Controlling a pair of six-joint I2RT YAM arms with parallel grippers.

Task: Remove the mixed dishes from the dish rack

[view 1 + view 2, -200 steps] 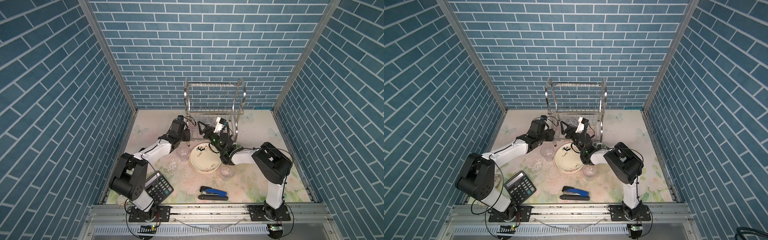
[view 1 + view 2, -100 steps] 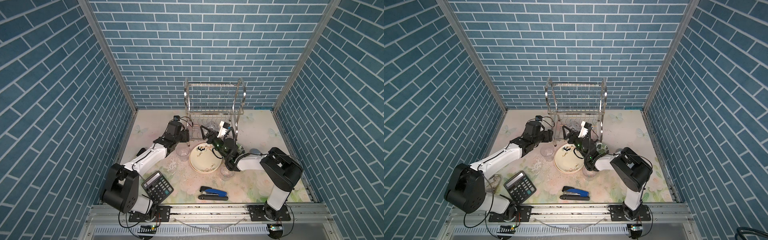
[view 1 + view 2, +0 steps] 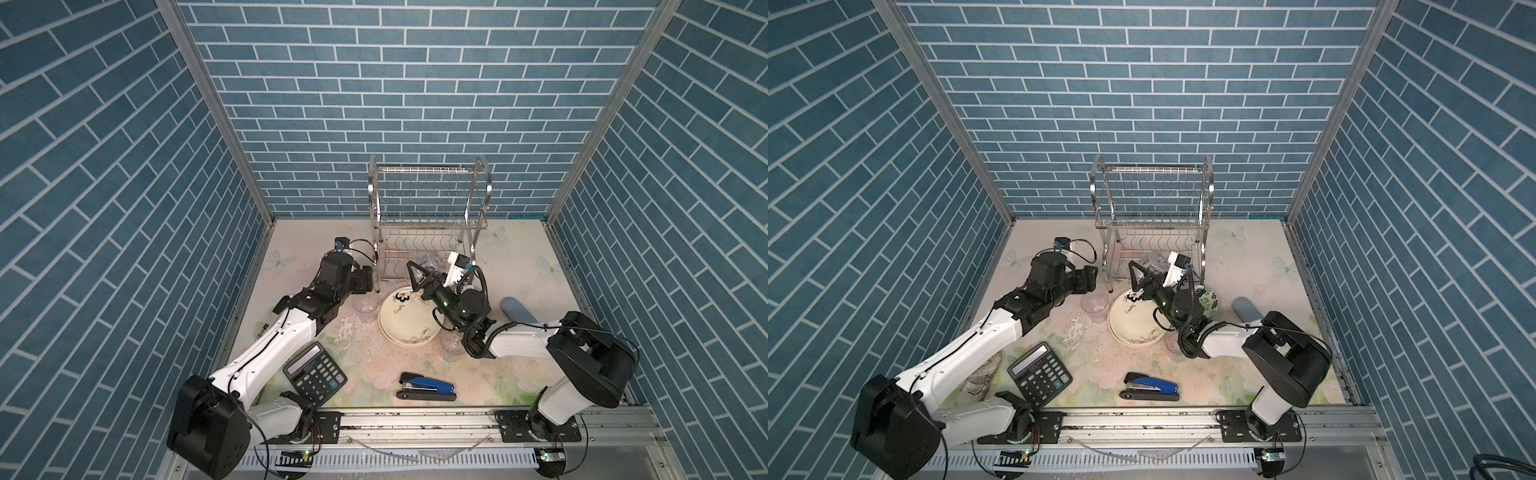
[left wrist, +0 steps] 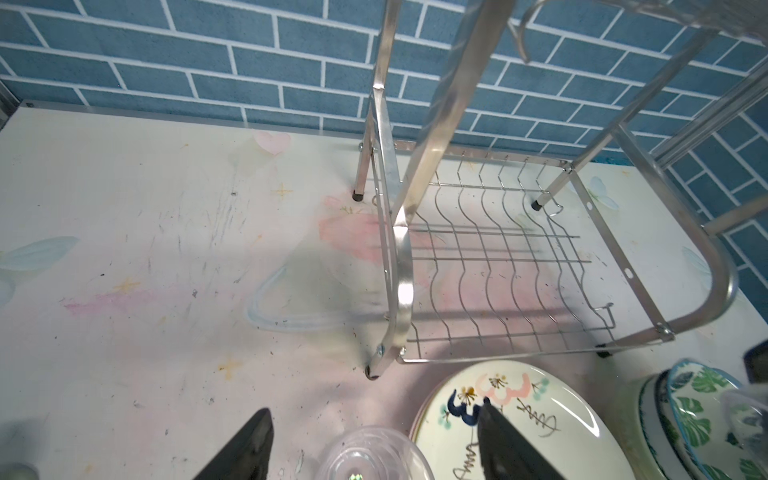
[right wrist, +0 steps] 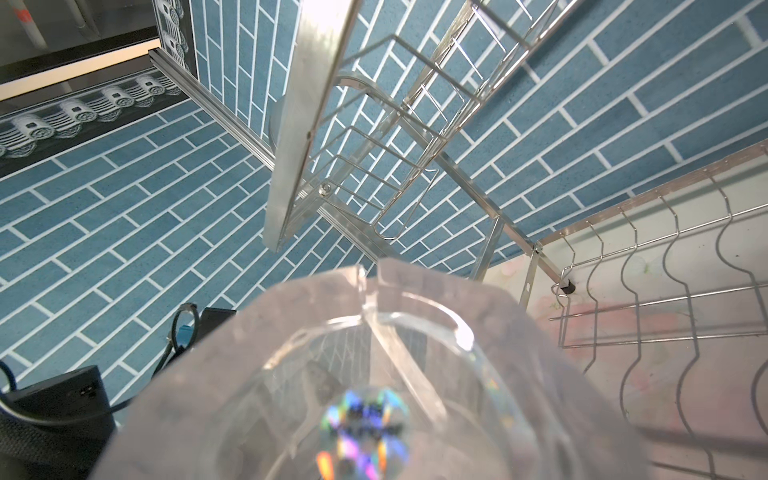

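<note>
The dish rack (image 3: pixel 428 195) is made of shiny steel wire, with curved side bars and two shelves of thin wire. It stands by the back edge of the table (image 3: pixel 519 266), about halfway along. The table has a pale cover with soft flowers and butterflies on it.

The right pincer (image 3: pixel 426 268) is clamped on the held tumbler (image 3: pixel 432 260), a small clear cup. The cup is up in the air, just in front of the rack's low shelf. In the right wrist view the held tumbler (image 5: pixel 374 395) fills much of the picture, and its bottom shows little rainbow spots.

The left pincer (image 4: pixel 374 409) has its two black fingers (image 4: pixel 245 453) spread apart. The left tumbler (image 4: pixel 370 455) stands on the table below and between them, with a gap on each side.

This cup is just beside the plate stack (image 3: pixel 409 318), which is round and flat and lies near the middle of the table. The top plate is cream with small painted flowers.

The bowl stack (image 3: pixel 1208 301) sits beside the plates, toward the right edge. Its top bowl has green leaves on it. The front tumbler (image 3: pixel 451 345) stands by the plates, nearer the front edge.

A black calculator (image 3: pixel 314 374) with many buttons lies near the front left corner. A blue stapler (image 3: pixel 426 386) lies by the front edge.
</note>
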